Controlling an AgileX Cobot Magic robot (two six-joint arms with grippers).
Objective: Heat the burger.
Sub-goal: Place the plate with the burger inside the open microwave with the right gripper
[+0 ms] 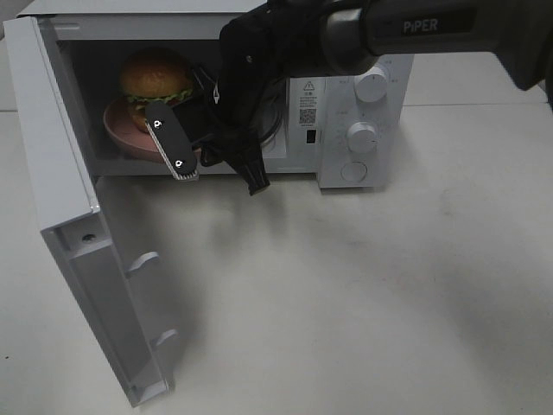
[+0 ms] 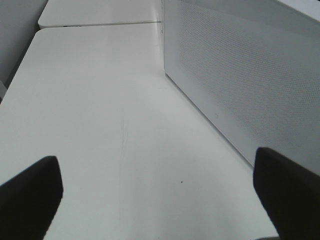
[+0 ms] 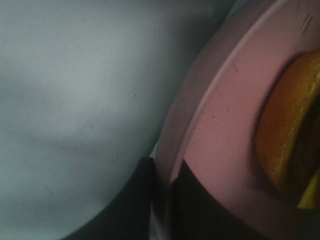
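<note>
Inside the microwave [image 1: 390, 130], toward the left of its open cavity, the burger [image 1: 155, 79] sits upright on the pink plate [image 1: 121, 134]. At the plate's near edge, right at the cavity mouth, the right gripper [image 3: 162, 207] is closed on the rim, with the thin pink lip pinched between its two dark pads. The burger lies just beyond it, deeper in, so this arm's way out is straight back toward the front, away from the bun. Further left, the door [image 1: 78, 216] hangs wide open. The left gripper [image 2: 160, 200] is spread wide and holds nothing. It hovers low over the table [image 2: 100, 125] beside a perforated white panel, possibly the door's outer face. If so, the left arm is the nearer one for swinging the door shut.
</note>
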